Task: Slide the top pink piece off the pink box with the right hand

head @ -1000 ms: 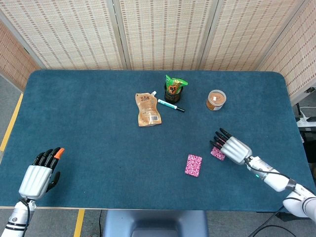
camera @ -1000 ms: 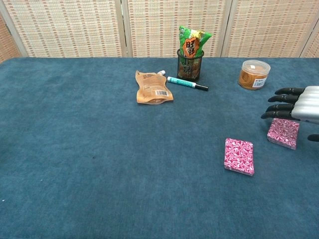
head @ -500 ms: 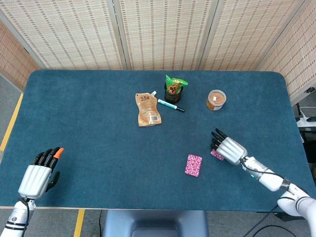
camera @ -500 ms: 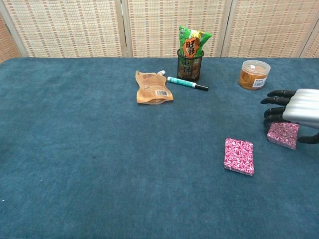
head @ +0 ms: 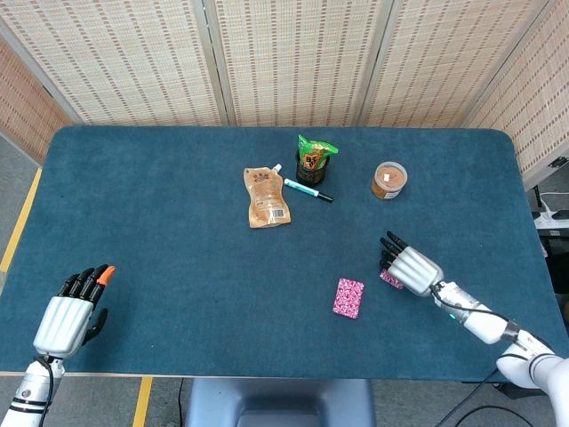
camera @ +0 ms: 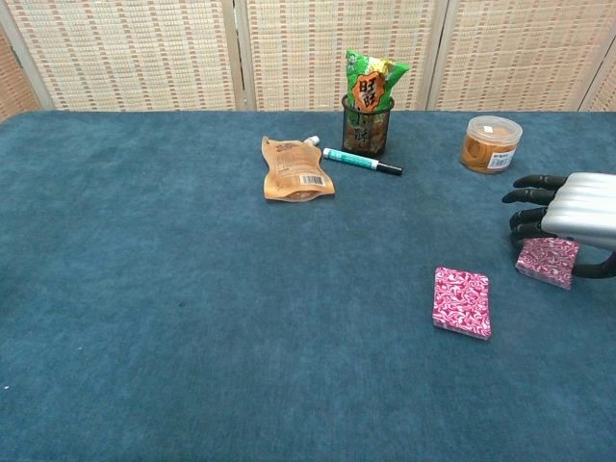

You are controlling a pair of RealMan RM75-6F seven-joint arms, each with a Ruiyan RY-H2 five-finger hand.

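Note:
The pink patterned box (head: 348,297) (camera: 461,302) lies flat on the blue table, right of centre. A pink piece (head: 388,278) (camera: 545,262) of like size lies on the cloth to its right, apart from the box. My right hand (head: 411,267) (camera: 575,211) sits over that piece and hides part of it; its dark fingers (camera: 527,214) bend down past the far edge and the thumb curls beside the right edge. No grip on the piece shows. My left hand (head: 69,318) rests at the near left table edge, fingers straight, holding nothing; only the head view shows it.
At the back stand a black cup with a green snack bag (head: 313,160) (camera: 369,106), a teal marker (head: 308,189) (camera: 361,161), a tan spouted pouch (head: 266,197) (camera: 295,170) and an orange-brown jar (head: 388,180) (camera: 491,143). The table's right edge (head: 530,222) is close to the right arm.
My right hand has shifted a little to the left and lowered over the pink piece, covering more of it. The piece, the box and my left hand stay put.

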